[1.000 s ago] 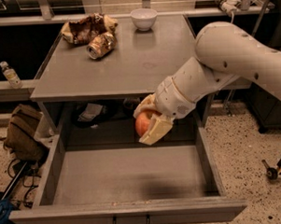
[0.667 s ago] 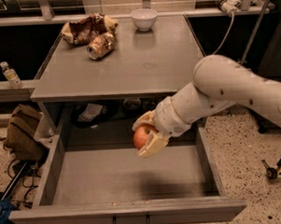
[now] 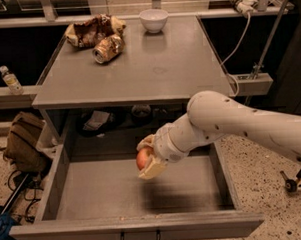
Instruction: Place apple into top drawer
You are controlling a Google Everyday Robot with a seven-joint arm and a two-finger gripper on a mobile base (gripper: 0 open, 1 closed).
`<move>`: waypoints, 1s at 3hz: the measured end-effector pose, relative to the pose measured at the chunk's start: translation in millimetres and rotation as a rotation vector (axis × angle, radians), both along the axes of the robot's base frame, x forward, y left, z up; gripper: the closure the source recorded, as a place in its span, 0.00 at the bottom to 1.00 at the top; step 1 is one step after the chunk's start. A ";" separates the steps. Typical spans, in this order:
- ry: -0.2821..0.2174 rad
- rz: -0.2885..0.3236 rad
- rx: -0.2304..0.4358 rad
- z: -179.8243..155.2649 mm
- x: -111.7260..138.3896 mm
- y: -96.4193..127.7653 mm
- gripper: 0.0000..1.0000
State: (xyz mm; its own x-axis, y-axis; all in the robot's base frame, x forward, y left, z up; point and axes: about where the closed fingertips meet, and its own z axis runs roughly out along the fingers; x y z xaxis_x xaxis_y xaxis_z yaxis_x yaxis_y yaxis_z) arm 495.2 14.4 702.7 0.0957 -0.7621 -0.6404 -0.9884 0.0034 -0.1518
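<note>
The top drawer [image 3: 89,197] is pulled wide open below the grey table, with a flat grey bottom, low side walls and a dark curved handle [image 3: 140,239] on its front. My gripper [image 3: 147,158] is shut on the red-orange apple [image 3: 143,158] and holds it inside the drawer's outline, a little above the bottom near the middle. The cream fingers [image 3: 152,170] wrap the apple above and below. My white arm reaches in from the right.
On the table top [image 3: 158,66] stand a crushed metallic can [image 3: 108,48], a crumpled brown bag [image 3: 89,30] and a white bowl [image 3: 153,19]. A bottle [image 3: 10,79] stands on the left ledge. A brown bag [image 3: 24,142] lies on the floor left.
My gripper has moved down and to the left with the apple, from the drawer's back right toward its middle and lower into it.
</note>
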 end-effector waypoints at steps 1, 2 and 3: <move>-0.007 -0.008 0.003 0.7 2.3 0.3 1.00; -0.046 -0.018 0.053 -16.1 5.7 6.4 1.00; -0.101 -0.046 0.081 -56.5 8.8 18.7 1.00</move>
State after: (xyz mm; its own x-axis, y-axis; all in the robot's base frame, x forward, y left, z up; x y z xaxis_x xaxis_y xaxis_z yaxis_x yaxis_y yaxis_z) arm 504.1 33.1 646.2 0.1287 -0.7133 -0.6890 -0.9666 0.0652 -0.2481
